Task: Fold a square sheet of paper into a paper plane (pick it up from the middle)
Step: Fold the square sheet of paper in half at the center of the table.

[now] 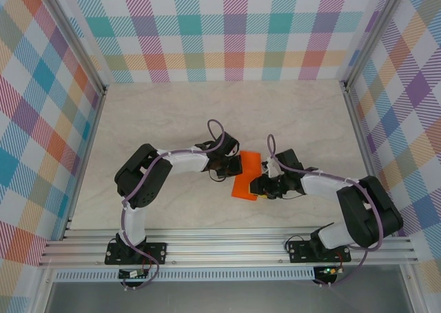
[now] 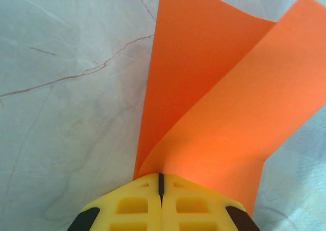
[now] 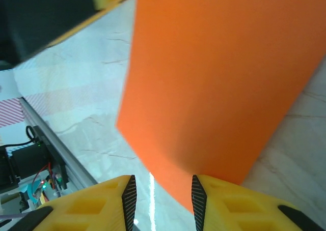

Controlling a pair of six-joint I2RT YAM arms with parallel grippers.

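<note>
From above, the square sheet of paper [image 1: 246, 176] sits lifted over the middle of the surface [image 1: 207, 113]. The left end effector [image 1: 233, 168] is at its 9 o'clock and the right end effector [image 1: 262, 186] at its 4 o'clock.

Left wrist: the fingers [image 2: 132, 205] are pressed together, pinching the curled sheet's edge.

Right wrist: the fingers [image 3: 102, 200] stand spread, and the sheet's low corner dips toward the gap.

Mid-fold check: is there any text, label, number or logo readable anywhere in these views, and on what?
None readable.
The square sheet of paper is plain orange, with no print.
The small boards at the arm bases are too small to read.
</note>
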